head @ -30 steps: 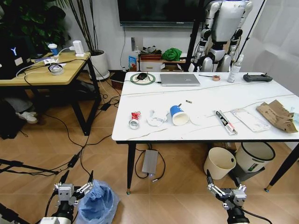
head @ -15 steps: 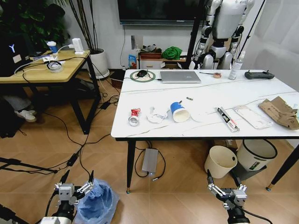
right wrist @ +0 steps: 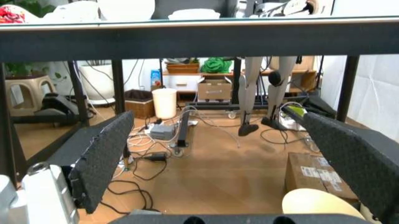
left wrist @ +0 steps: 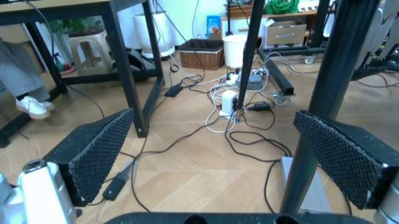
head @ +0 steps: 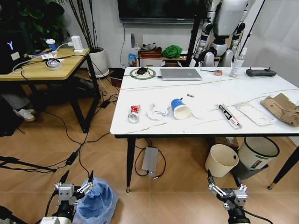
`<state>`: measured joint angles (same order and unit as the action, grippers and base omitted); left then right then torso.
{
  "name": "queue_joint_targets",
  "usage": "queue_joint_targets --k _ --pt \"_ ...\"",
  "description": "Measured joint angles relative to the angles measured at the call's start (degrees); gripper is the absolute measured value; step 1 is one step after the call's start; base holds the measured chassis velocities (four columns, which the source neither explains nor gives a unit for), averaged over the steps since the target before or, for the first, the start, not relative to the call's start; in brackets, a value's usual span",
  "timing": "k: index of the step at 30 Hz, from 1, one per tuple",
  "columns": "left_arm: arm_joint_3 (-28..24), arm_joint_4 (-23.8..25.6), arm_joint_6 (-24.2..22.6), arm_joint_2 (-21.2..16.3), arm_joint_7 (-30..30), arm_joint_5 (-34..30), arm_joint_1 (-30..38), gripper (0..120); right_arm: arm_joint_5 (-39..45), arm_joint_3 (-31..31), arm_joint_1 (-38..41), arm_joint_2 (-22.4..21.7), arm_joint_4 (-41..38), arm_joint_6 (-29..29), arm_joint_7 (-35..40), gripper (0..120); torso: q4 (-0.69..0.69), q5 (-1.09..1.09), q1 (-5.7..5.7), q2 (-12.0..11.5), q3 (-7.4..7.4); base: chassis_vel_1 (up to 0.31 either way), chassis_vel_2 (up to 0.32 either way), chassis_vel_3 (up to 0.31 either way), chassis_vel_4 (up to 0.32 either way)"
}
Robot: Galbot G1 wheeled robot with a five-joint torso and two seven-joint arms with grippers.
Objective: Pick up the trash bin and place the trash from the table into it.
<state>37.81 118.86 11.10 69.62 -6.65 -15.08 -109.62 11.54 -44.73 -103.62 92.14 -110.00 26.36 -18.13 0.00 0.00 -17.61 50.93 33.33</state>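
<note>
Both pincers hang spread and empty near the floor, the left pincer [head: 74, 189] just beside the blue-bagged trash bin [head: 99, 204], so a grab could pinch only slack bag, while litter like the blue paper cup [head: 180, 111] waits on the worktop [head: 243, 95].

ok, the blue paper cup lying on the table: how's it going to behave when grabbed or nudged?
The blue paper cup lies on its side on the table, so a nudge will probably roll it in a curve, being tapered. It looks empty, so likely very light. Thin paper walls would probably crush under a firm squeeze.
</note>
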Motion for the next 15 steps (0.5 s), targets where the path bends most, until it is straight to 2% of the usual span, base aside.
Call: queue_joint_targets --k 15 --pt "-0.04 -0.11 -0.09 0.15 -0.06 -0.22 0.06 100 -0.2 0.16 -0.06 0.0 0.06 -0.01 -0.16 100 0.0 0.0 1.75 -4.11 -2.36 0.0 0.0 0.0 0.0"
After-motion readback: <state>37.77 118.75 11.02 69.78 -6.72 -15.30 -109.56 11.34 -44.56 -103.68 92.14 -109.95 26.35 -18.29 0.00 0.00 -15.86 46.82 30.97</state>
